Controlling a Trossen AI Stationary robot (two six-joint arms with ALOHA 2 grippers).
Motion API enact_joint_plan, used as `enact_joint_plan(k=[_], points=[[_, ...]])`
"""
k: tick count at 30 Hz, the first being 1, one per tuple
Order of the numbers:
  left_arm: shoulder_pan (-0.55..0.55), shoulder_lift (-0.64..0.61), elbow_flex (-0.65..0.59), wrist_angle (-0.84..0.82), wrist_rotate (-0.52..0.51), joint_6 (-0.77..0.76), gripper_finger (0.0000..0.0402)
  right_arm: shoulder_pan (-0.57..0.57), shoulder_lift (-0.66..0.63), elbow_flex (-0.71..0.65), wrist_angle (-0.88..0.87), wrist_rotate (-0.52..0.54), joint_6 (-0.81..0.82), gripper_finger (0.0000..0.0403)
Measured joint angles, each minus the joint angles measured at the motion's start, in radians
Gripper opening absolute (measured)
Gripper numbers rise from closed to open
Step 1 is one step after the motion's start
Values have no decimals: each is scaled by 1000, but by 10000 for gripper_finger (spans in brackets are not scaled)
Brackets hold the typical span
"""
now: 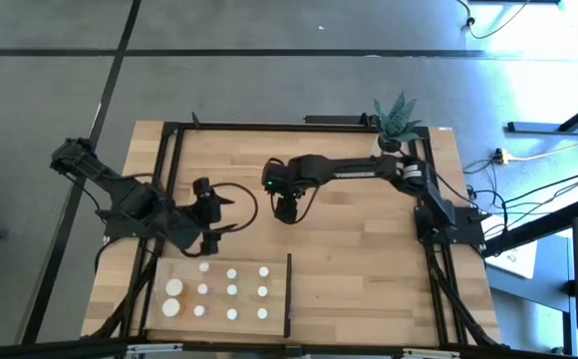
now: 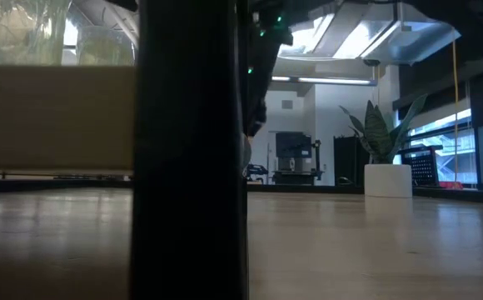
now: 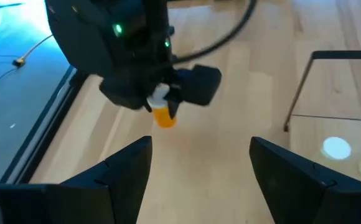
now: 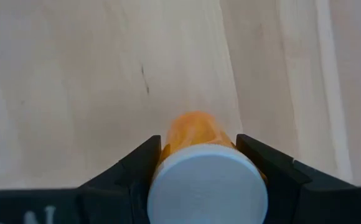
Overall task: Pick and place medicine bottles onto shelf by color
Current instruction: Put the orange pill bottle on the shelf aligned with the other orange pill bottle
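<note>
Above the wooden tabletop (image 1: 369, 249), my right gripper (image 1: 287, 210) hangs mid-table w/ its fingers closed on a small orange medicine bottle (image 4: 196, 134): translucent orange body, round white cap (image 4: 207, 182), pinched at the cap end between both fingers. In the left wrist view the bottle hangs clear of the wood, tilted, cap up in the jaws. No label or writing readable on it.

The shelf (image 1: 224, 294), a pale plank panel w/ a thin black upright strip (image 1: 288, 294) on one short edge, lies at the table's near edge, just left of centre. It carries about a dozen white-capped bottles (image 1: 232, 273) in rows; two larger caps (image 1: 173, 288) sit at its left end. Body colours can't be told from above.

My left gripper (image 1: 209, 214) hovers over the table just beyond the shelf, left of the right gripper, fingers spread apart, holding nothing.

A spiky green plant in a white pot (image 2: 388, 179) stands at the table's far right corner.
</note>
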Motion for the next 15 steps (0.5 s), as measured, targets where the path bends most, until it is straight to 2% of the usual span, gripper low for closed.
enact_joint_plan(k=[5, 15], points=[[35, 0, 0, -6, 0, 0, 263, -1, 50, 0, 44, -1, -28, 203], [75, 0, 0, -23, 0, 8, 263, -1, 55, 0, 58, -13, -4, 203]])
